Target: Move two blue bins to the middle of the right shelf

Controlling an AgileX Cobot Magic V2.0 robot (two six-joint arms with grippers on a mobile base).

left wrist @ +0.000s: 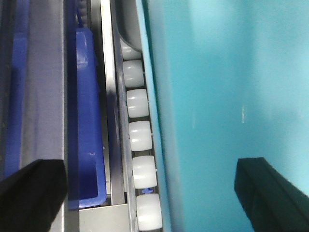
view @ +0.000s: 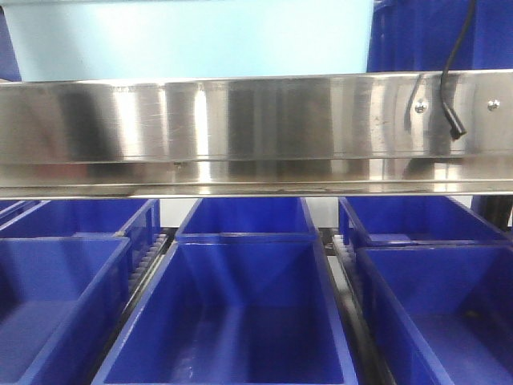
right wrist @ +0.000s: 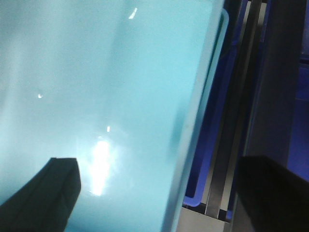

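A light blue bin [view: 192,40] sits on the upper shelf level, behind the steel rail [view: 256,128]. In the left wrist view its left wall [left wrist: 154,121] runs between the black fingers [left wrist: 31,193] of my left gripper [left wrist: 152,198], which is open. One finger is outside the bin and the other over its inside [left wrist: 217,96]. My right gripper [right wrist: 159,198] is open too and straddles the same bin's right wall [right wrist: 193,121], with one finger [right wrist: 43,193] over the bin's inside. Neither gripper shows in the front view.
Dark blue bins [view: 232,321] [view: 56,305] [view: 449,313] fill the level below in rows. White rollers [left wrist: 140,135] line the track beside the light blue bin. A dark blue bin [left wrist: 89,121] lies past the rollers. A black cable [view: 453,72] hangs over the rail at right.
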